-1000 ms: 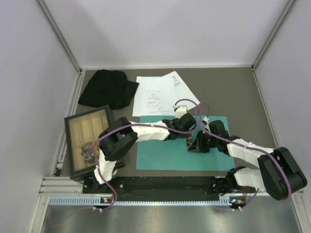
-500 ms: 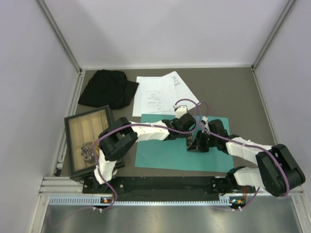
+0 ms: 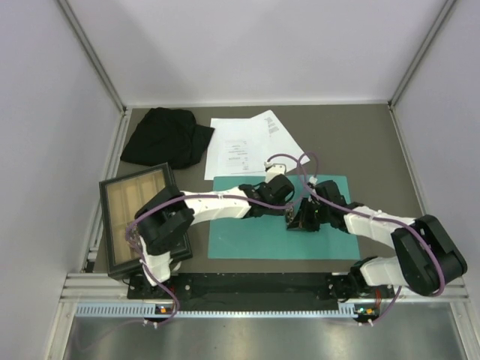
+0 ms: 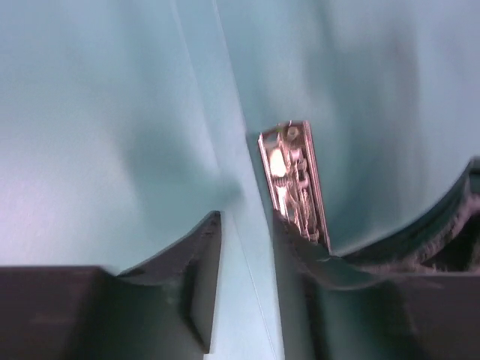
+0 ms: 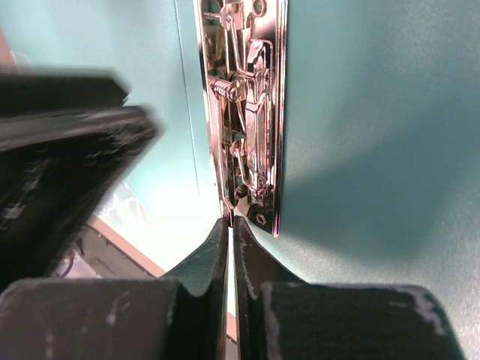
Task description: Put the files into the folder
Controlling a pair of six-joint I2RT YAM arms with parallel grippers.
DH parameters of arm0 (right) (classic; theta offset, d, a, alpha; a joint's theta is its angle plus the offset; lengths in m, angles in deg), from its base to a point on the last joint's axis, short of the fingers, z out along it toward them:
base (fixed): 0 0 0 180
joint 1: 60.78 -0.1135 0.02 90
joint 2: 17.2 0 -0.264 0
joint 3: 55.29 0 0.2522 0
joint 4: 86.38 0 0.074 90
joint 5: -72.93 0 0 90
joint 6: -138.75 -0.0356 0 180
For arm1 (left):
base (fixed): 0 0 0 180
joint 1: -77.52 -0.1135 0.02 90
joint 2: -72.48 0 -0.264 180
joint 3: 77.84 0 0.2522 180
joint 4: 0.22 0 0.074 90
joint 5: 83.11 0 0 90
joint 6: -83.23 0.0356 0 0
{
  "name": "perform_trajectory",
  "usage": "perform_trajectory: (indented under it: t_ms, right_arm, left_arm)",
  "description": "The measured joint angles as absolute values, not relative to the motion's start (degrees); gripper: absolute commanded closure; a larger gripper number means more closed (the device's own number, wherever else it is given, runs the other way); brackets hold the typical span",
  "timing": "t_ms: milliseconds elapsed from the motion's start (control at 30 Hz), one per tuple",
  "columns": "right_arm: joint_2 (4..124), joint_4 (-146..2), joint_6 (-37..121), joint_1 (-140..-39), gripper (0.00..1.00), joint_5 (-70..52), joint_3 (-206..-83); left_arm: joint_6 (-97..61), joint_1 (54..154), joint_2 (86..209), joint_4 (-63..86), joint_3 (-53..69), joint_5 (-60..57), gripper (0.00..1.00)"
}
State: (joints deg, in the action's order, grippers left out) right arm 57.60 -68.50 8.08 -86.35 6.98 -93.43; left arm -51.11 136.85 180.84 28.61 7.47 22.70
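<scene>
The teal folder (image 3: 247,236) lies open and flat on the table. A metal clip (image 5: 251,112) runs along its spine and also shows in the left wrist view (image 4: 292,176). The files (image 3: 241,146), white printed sheets, lie just behind the folder, overlapping and untouched. My left gripper (image 3: 287,216) (image 4: 246,236) is low over the spine, with its jaws a little apart and the folder's crease between them. My right gripper (image 3: 304,222) (image 5: 230,225) is pinched shut at the near end of the metal clip. The two grippers' tips almost touch each other.
A dark-framed wooden tray (image 3: 120,196) sits at the left, with a small object in its near corner. A black cloth (image 3: 165,139) lies at the back left. Grey walls close in the table on three sides. A metal rail runs along the near edge.
Both grippers have stayed nearly in place along the spine. The left arm's elbow has swung left. The folder has shifted slightly.
</scene>
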Motion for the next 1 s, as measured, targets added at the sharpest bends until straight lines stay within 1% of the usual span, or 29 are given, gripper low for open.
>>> perform_trajectory:
  t_ms: [133, 333, 700, 867, 1000]
  right_arm:
    - [58.5, -68.1, 6.2, -89.1, 1.00, 2.9, -95.1]
    - [60.6, -67.1, 2.8, -91.3, 1.00, -1.3, -97.1]
    - [63.1, -68.0, -5.5, -93.2, 1.00, -6.5, -98.5]
    - [62.7, -70.1, -5.0, -93.3, 1.00, -5.9, -98.4]
    - [62.7, -67.8, -2.6, -93.3, 1.00, -5.3, -100.3]
  left_arm:
    - [-50.3, 136.8, 176.4, 27.7, 1.4, 22.2, 0.89]
    - [-50.5, 136.8, 176.8, 25.7, -2.8, 19.8, 1.00]
    - [-50.8, 135.6, 173.7, 16.7, -10.1, 19.4, 1.00]
    - [-50.8, 135.4, 172.1, 14.1, -12.9, 19.1, 1.00]
    - [-50.2, 135.4, 172.0, 13.5, -13.3, 18.8, 1.00]
